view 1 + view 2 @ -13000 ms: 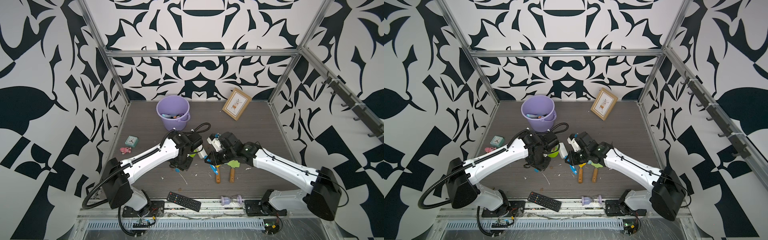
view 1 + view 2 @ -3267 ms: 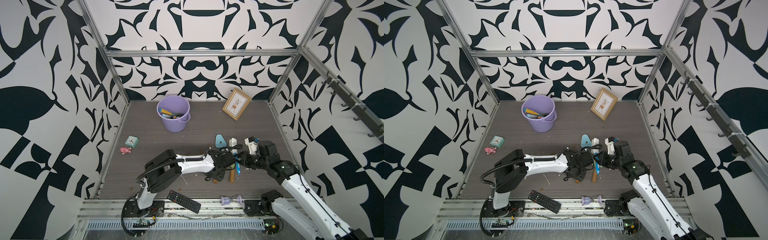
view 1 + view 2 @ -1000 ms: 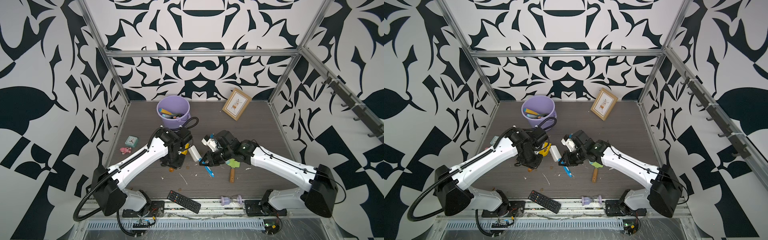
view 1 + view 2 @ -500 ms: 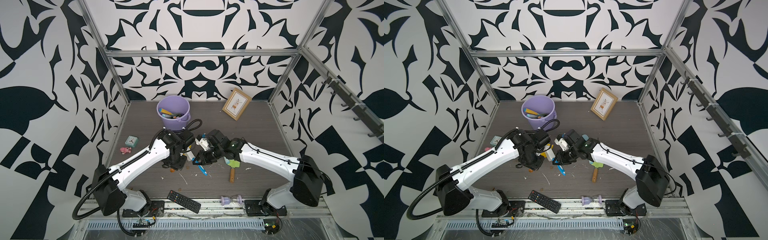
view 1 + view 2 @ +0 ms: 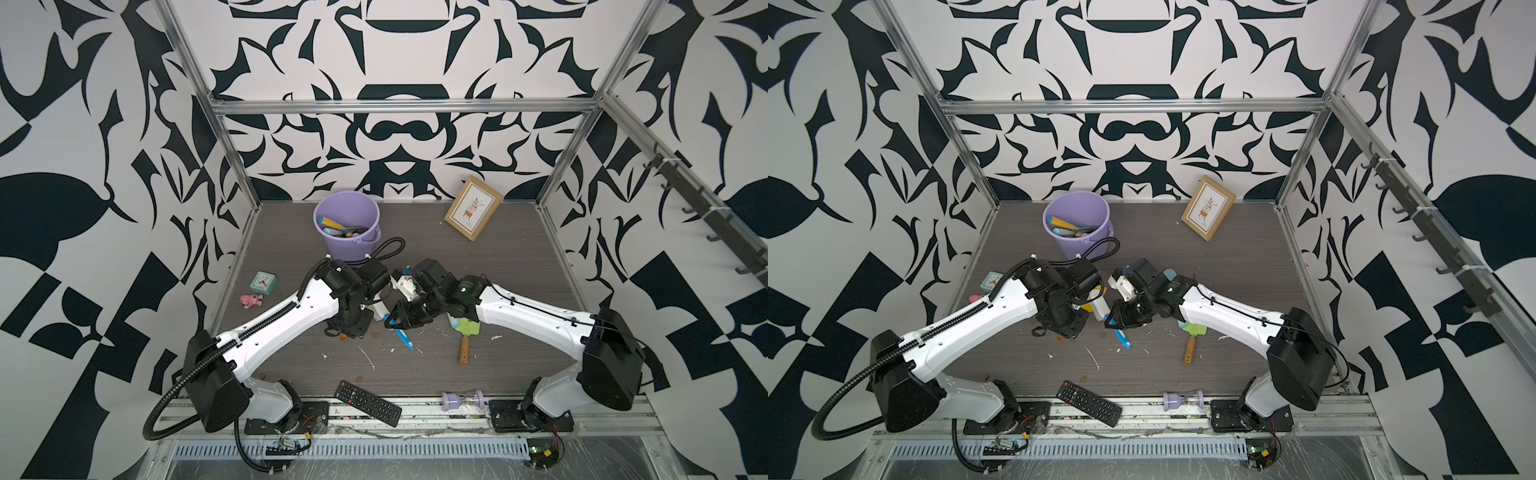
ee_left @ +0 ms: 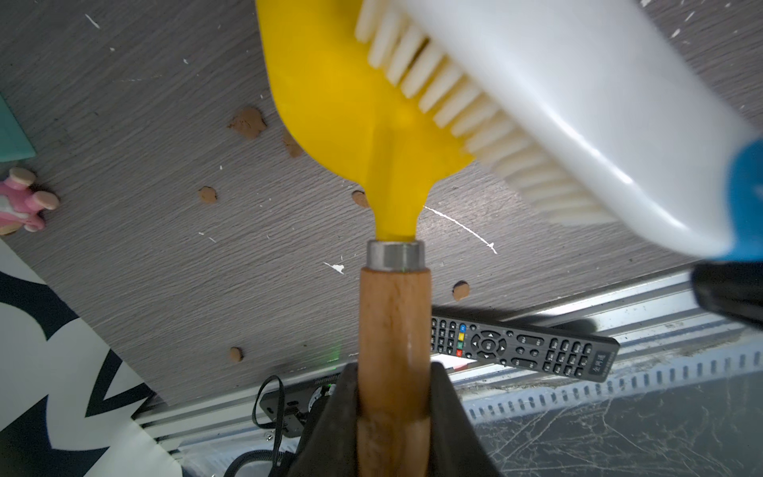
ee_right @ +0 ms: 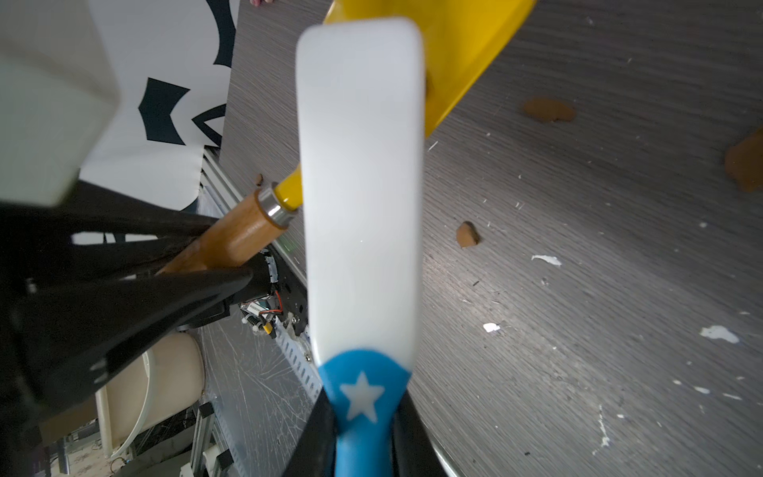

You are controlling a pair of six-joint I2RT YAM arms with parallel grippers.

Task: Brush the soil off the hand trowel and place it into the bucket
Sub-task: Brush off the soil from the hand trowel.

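A black cable [image 5: 392,239] loops beside the bucket [image 5: 349,248], remote [image 5: 368,403] well apart.

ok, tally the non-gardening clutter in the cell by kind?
Black remote control: 1
Lilac-capped hourglass: 1
Teal square clock: 1
Pink toy figure: 1
Wooden picture frame: 1
Total: 5

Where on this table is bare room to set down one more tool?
Bare board lies between the bucket and the picture frame, and on the right side in front of that frame. The middle is crowded: brush, yellow trowel, green trowel and soil crumbs.
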